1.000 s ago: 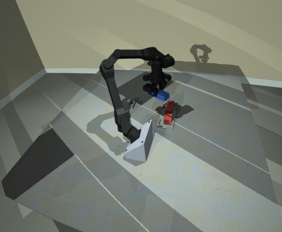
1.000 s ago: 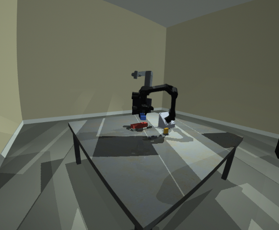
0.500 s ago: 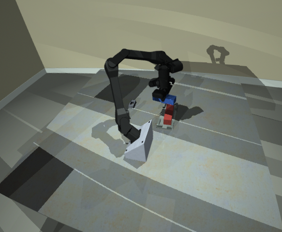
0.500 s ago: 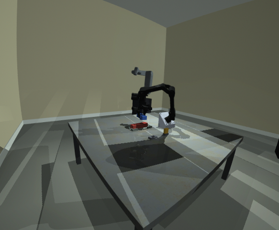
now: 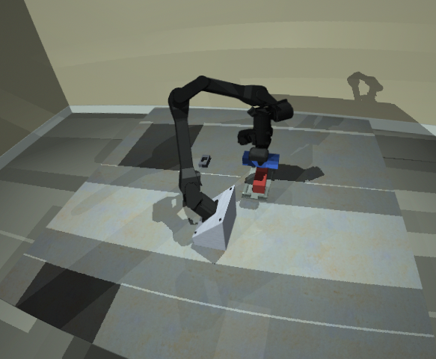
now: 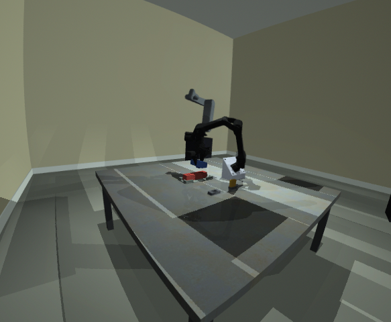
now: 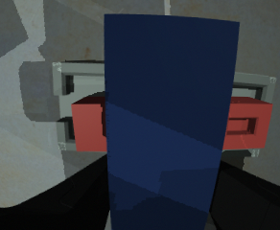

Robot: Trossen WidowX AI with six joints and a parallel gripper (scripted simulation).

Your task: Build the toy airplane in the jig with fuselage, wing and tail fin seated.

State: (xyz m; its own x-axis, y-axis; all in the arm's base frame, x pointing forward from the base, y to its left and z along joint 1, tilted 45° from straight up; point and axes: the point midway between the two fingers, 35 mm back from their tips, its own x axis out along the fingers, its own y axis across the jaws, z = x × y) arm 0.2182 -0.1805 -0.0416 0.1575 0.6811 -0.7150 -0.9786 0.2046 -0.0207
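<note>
- A black six-joint arm [image 5: 185,143] [image 6: 239,137] rises from a pale wedge-shaped stand [image 5: 212,235] [image 6: 228,170] on the grey, mottled table [image 5: 326,250] [image 6: 206,259]; it arches over and bends down at its outer end.
- The black parallel-jaw gripper [image 5: 259,154] [image 6: 198,159] [image 7: 155,160] points downward; its claw is pinching the blue slab-like wing, with one finger against each side in the wrist view.
- The blue wing [image 5: 271,161] [image 6: 199,164] [image 7: 166,120] is off the table; it lies crosswise above the fuselage, and the exterior view shows a gap between the two, so the wing is not seated.
- The red block-shaped fuselage [image 5: 259,186] [image 6: 189,177] [image 7: 89,126] lies lengthwise in the pale grey-green cradle [image 5: 248,197] [image 6: 185,181] [image 7: 58,86]; the wing hides its middle from the wrist view, while a rectangular socket shows near its right end there; whether its underside is fully down cannot be told.
- The small yellow upright piece [image 6: 232,183] stands at the right of the fuselage in the exterior view, well apart from it and on the near side of the stand; something dark shows at its foot.
- A small dark grey frame with an opening [image 5: 206,165] [image 6: 209,192] rests on the table; it is left of the cradle in the top view, and nearer than the cradle in the exterior view.
</note>
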